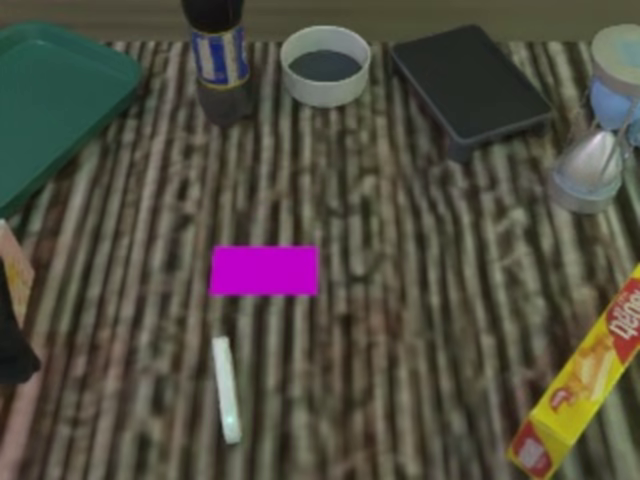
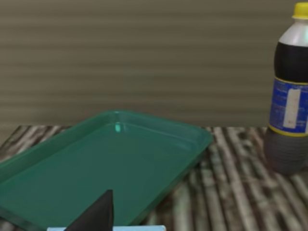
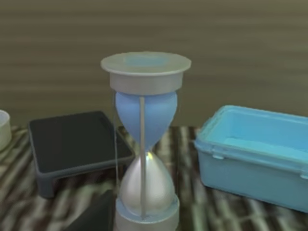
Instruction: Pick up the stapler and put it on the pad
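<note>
The stapler [image 1: 226, 390] lies flat on the counter [image 1: 420, 300] near its front edge, just below the pad [image 1: 264, 271], apart from it; open counter surrounds both; the left end effector [image 1: 12, 335] sits at the left edge, its opening not discernible.

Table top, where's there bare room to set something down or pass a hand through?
The widest free patch lies right of the pad and stapler, reaching to the yellow carton. A bare band also separates the pad from the bottle and bowl. The far edge is crowded: green tray, dark slab, hourglass.
</note>
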